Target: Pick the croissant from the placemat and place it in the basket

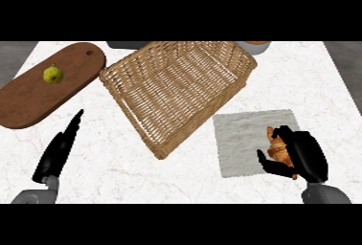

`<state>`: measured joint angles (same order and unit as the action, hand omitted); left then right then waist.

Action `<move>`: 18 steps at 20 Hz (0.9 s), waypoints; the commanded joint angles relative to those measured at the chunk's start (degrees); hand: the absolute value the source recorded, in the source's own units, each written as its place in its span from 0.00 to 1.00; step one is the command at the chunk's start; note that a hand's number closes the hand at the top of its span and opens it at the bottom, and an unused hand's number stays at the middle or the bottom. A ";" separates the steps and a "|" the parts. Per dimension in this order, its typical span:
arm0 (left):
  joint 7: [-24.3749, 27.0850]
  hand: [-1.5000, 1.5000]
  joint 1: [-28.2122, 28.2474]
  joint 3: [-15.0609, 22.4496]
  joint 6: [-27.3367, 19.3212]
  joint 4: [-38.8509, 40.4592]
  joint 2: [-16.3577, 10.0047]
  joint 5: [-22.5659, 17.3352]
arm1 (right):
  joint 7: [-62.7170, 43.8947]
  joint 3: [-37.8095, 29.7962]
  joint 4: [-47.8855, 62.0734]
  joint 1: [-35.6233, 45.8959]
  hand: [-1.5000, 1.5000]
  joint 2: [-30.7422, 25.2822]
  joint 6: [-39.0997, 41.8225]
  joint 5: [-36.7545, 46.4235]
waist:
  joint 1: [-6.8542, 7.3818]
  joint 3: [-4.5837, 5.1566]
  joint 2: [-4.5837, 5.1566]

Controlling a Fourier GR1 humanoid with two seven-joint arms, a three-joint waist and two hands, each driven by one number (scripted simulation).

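At the lower right of the frame the robot's black right hand (305, 155) was curled round the golden-brown croissant (278, 148), thumb on its left side and fingers over its top and right, so the pastry showed only in the gap between them. The step in hand looked to be the grasp itself, closing on the croissant or just closed. Whether it had left the cloth could not be told. At the lower left the black left hand (58, 150) rested over the white marbled desk (99, 162), fingers straight and together, holding nothing. The croissant lay over the right part of the pale grey rectangular placemat (244, 134). The next move would call for lifting it and carrying it up and to the left to the big woven wicker basket (176, 86), whose near right edge lay just beside the placemat's upper left corner. Further off, in the upper left, an oval brown wooden board (42, 95) bore a small yellow-green pear (52, 74).
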<state>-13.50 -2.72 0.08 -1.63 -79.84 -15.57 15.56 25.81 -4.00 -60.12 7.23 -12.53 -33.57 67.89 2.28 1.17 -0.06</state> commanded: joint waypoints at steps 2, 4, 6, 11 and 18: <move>-0.67 0.50 -2.88 -1.96 0.83 2.35 -0.68 -1.30 | -1.80 1.04 -0.82 14.26 1.00 -4.58 23.77 -3.74 | -1.09 -1.00 0.19; 0.09 0.50 1.64 -1.16 -0.40 -0.57 -0.25 -0.23 | -3.30 -0.41 -4.22 18.66 1.00 -5.87 29.92 -6.88 | -1.05 -1.07 -0.17; -2.86 0.50 -1.19 -2.96 0.61 0.96 -1.23 -1.00 | -3.05 -0.77 -10.53 17.58 1.00 -6.27 32.58 -9.63 | -2.44 -1.11 -0.19; -0.82 0.50 2.40 -2.23 -0.43 -1.26 -0.08 -0.32 | -5.41 -5.62 -21.56 21.00 1.00 -10.17 39.91 -16.82 | -2.72 -1.12 -0.32; -0.11 0.50 2.80 -2.27 -1.13 -0.26 0.37 1.19 | -9.57 -11.68 -35.15 22.53 1.00 -15.48 57.12 -29.44 | -3.03 -1.14 -0.29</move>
<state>-13.85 -0.50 -2.11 -2.02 -80.22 -15.64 16.02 17.40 -12.02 -88.28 29.40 -24.65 14.34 45.61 -0.40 0.07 -0.30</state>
